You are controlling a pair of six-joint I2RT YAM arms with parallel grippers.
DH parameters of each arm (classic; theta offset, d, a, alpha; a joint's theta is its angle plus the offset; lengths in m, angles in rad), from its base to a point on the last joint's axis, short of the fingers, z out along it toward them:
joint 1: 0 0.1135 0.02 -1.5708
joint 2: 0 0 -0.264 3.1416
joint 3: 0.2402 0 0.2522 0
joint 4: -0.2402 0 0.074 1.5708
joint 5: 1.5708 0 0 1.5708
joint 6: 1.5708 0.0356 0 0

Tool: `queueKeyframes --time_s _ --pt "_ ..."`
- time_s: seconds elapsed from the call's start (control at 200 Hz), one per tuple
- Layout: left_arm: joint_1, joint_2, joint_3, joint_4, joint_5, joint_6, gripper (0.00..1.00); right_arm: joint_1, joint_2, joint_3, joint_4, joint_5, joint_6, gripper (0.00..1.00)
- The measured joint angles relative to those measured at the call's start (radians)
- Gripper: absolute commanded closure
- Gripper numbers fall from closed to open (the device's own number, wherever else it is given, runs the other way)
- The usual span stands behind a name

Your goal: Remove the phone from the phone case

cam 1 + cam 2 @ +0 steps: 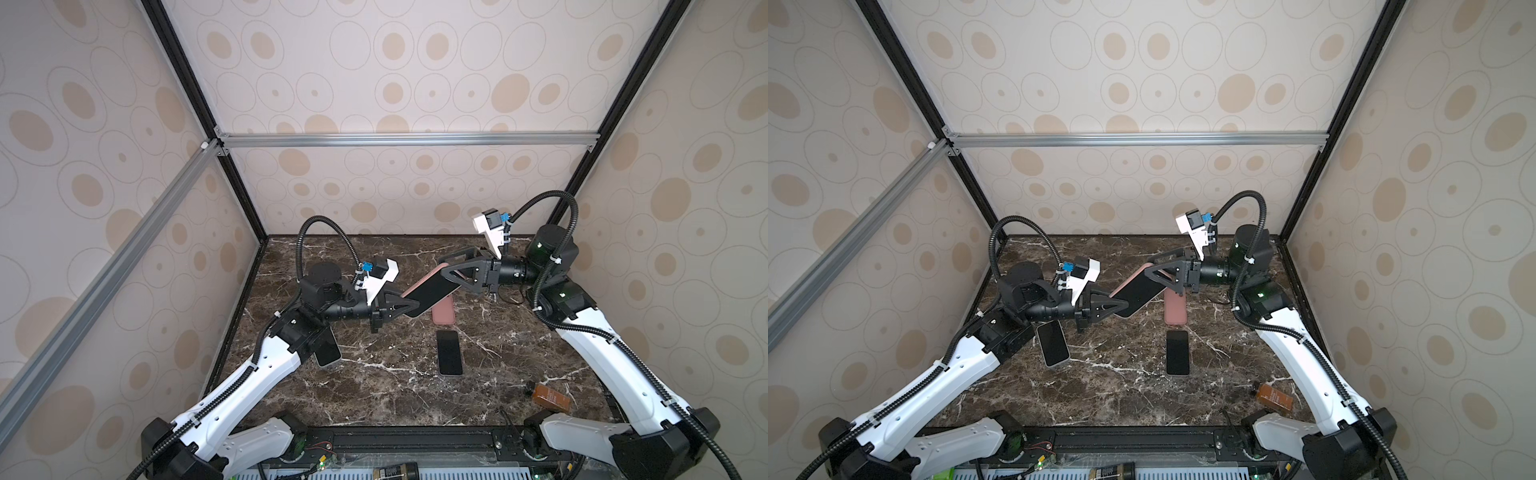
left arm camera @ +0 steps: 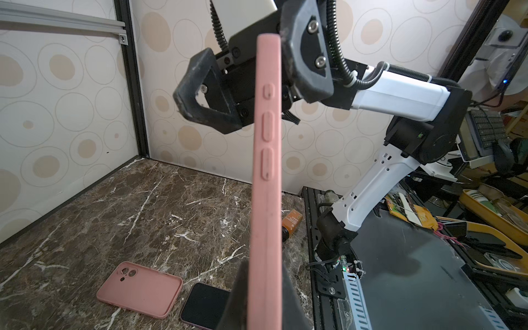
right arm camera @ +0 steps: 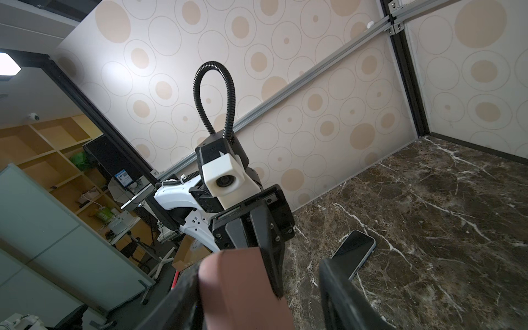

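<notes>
A phone (image 1: 430, 293) with a black screen sits in a pink phone case (image 2: 267, 171) and is held tilted in the air over the table. My left gripper (image 1: 409, 305) is shut on the case's near end (image 1: 1121, 305) (image 2: 264, 300). My right gripper (image 1: 446, 270) straddles the far end (image 1: 1152, 270) (image 2: 254, 74) (image 3: 257, 283) and is open. In the right wrist view one of its fingers (image 3: 183, 285) lies against the case (image 3: 243, 291). The other finger (image 3: 334, 280) stands apart from the case.
An empty pink case (image 1: 442, 313) (image 2: 140, 288) lies on the marble table, with a bare black phone (image 1: 449, 353) (image 2: 205, 305) just in front of it. Another phone (image 1: 1052, 345) lies under my left arm. A brown bottle (image 1: 550, 399) lies front right.
</notes>
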Motion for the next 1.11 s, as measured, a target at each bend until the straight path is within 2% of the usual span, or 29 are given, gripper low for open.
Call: queueKeyframes --time_s 0.345,0.575,0.82,1.105 --pt "0.000 0.022 0.000 0.000 0.015 0.000 1.00 0.011 0.017 0.000 0.001 0.002 0.012 0.41" --pt "0.000 0.022 0.000 -0.001 0.009 -0.003 1.00 0.012 0.017 0.000 0.001 0.001 0.018 0.48" --pt "0.000 0.022 0.000 -0.008 -0.045 -0.006 1.00 0.012 0.016 -0.026 0.013 0.020 0.045 0.55" --pt "0.000 0.003 0.000 -0.038 -0.089 -0.018 1.00 0.017 0.017 -0.032 0.027 0.039 0.114 0.56"
